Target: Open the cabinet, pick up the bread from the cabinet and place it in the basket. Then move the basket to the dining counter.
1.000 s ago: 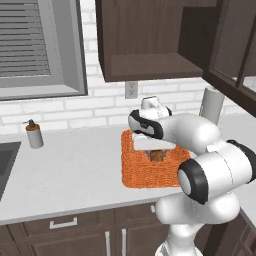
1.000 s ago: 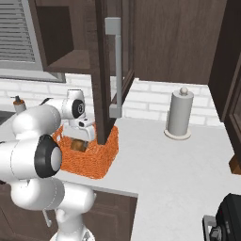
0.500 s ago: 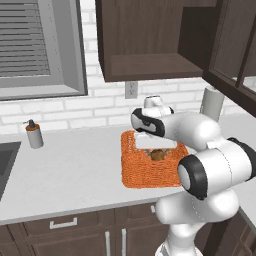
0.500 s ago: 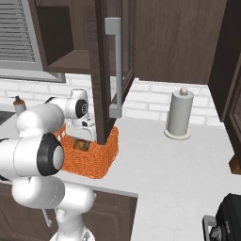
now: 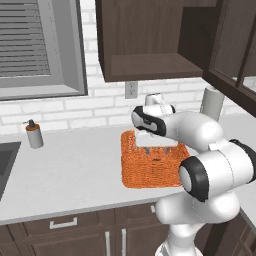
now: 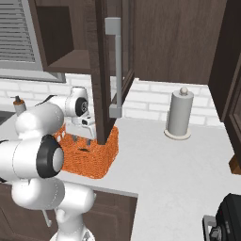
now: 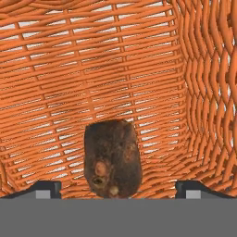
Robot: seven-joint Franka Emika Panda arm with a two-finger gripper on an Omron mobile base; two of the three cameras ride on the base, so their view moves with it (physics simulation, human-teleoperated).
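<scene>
The orange wicker basket [image 5: 145, 172] [image 6: 96, 160] stands on the light worktop under the open dark wall cabinet [image 5: 145, 50]. The cabinet's glass door [image 6: 106, 70] hangs open, with its long silver handle [image 6: 115, 66] just in front of the basket. The brown speckled bread [image 7: 112, 157] lies on the woven basket floor [image 7: 115, 69]. My gripper [image 5: 155, 147] [image 6: 81, 140] [image 7: 119, 188] reaches down into the basket and is open. Its two fingertips [image 7: 44, 187] stand wide apart on either side of the bread, without touching it.
A paper towel roll [image 5: 212, 102] [image 6: 180, 115] stands at the wall to the right of the basket. A soap dispenser [image 5: 34, 135] [image 6: 18, 104] sits to the left, near the sink edge [image 5: 7, 160]. A dark appliance [image 6: 226, 219] is at the near right.
The hand has barely shifted inside the basket. The bread has left the fingers and now lies on the basket floor and the basket has not moved.
</scene>
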